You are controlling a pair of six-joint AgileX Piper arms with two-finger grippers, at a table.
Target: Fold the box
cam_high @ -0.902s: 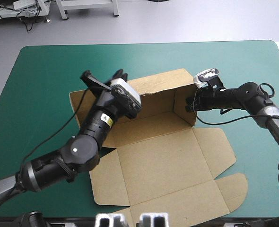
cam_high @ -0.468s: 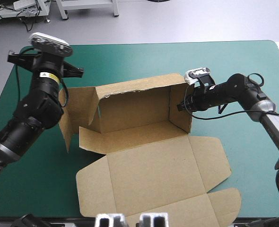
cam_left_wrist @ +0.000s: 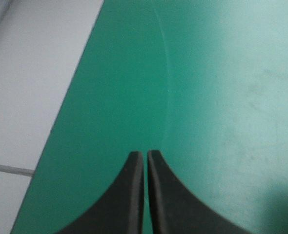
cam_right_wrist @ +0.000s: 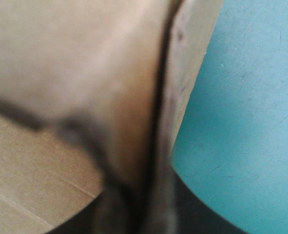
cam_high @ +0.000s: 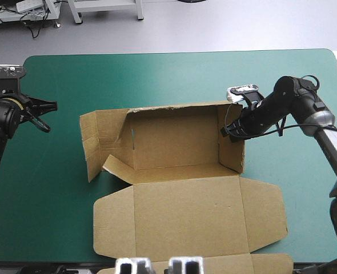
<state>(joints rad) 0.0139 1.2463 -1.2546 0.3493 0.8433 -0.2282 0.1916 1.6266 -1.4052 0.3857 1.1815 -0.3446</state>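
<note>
While right gripper pinches the box at its right wall, fingers almost closed | left gripper closed, empty | pinched board visible in high and right wrist views.

Matt brown cardboard box on a smooth teal-green cover

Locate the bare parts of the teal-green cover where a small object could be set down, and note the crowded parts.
Free: the wide strip of teal-green cover between the box and the table's far edge; the near left corner beside the lid; the near right corner. Crowded: the middle, under the box, and its right wall, held by the right gripper.
</note>
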